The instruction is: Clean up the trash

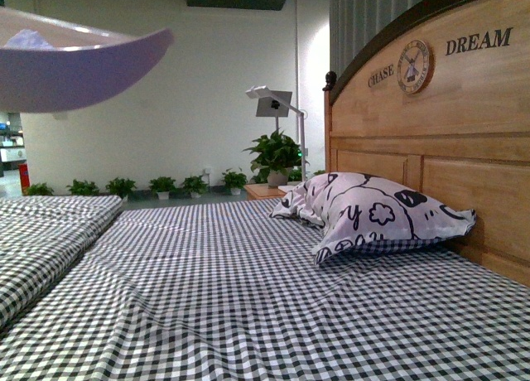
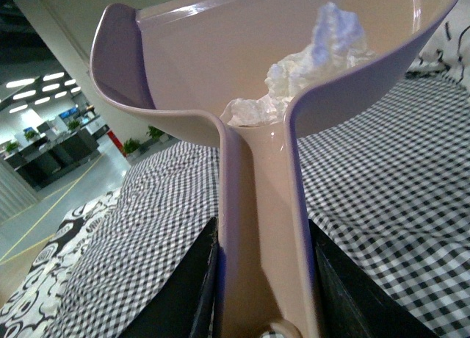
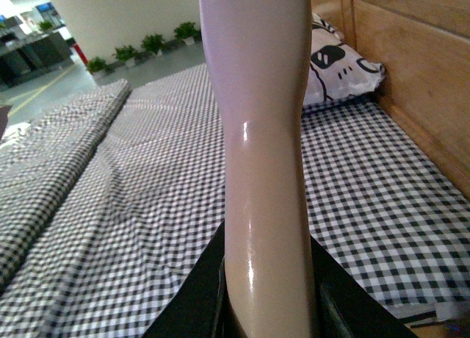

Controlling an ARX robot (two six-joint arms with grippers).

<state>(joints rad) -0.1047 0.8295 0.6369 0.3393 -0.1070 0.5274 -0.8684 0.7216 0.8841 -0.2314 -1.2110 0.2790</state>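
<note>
A bed (image 1: 248, 298) with a black and white checked sheet fills the lower part of the front view. On the left side a folded blanket (image 1: 41, 232) with the same checked pattern lies on it. A white pillow (image 1: 373, 215) with black doodle print rests near the wooden headboard (image 1: 447, 91), which carries the words CHASE DREAM and a round emblem (image 1: 414, 66). Behind the bed, a row of small green plants (image 1: 141, 185) stands along the white wall (image 1: 166, 99). A bigger potted plant (image 1: 273, 157) and a white lamp (image 1: 277, 103) stand beside the headboard.
</note>
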